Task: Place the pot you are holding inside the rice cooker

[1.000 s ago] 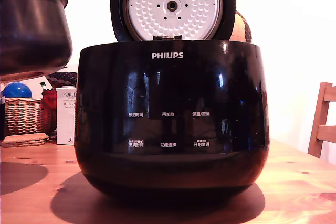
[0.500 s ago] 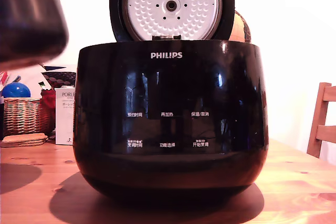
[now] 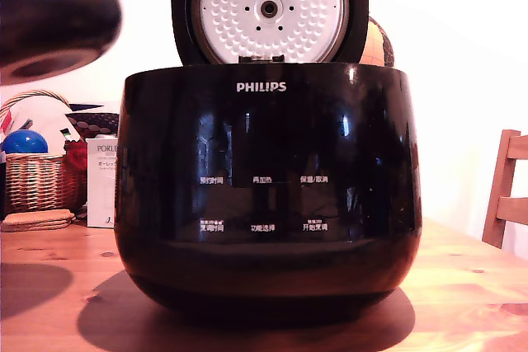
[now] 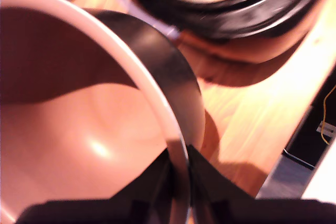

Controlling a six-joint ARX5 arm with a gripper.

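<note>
So the pot [image 3: 51, 16] is hanging up in the air at the exterior view's left, well clear of the table [image 3: 462, 286], tilted a bit so its rounded bottom is showing, and it's sitting above and off to the side of the rice cooker [image 3: 268, 187] rather than over it. It's blurry in that shot, so I'm guessing it's on the move, but that's just my read. From the wrist view the gripper [image 4: 178, 174] is pinching the pot's thin rim [image 4: 157, 108] between its two dark fingers [image 4: 155, 182], one inside the wall and one outside, closed down tight on the metal. The cooker is standing in the middle of the table with its lid [image 3: 270, 7] flipped all the way up, the white dimpled plate facing us, so the opening is ready. There's a wicker basket [image 3: 37, 179] with a blue ball and a white box [image 3: 103, 183] behind it on the left, plus a wooden chair [image 3: 505, 191] off to the right, none of it in the way. Looks to me like we're in the carry-over step: pot lifted, not yet over the opening. Next it's needing to slide across toward the cooker, stay high enough to clear the near wall, level out, get centred under that raised lid without bumping it, then lower straight down before letting go.
</note>
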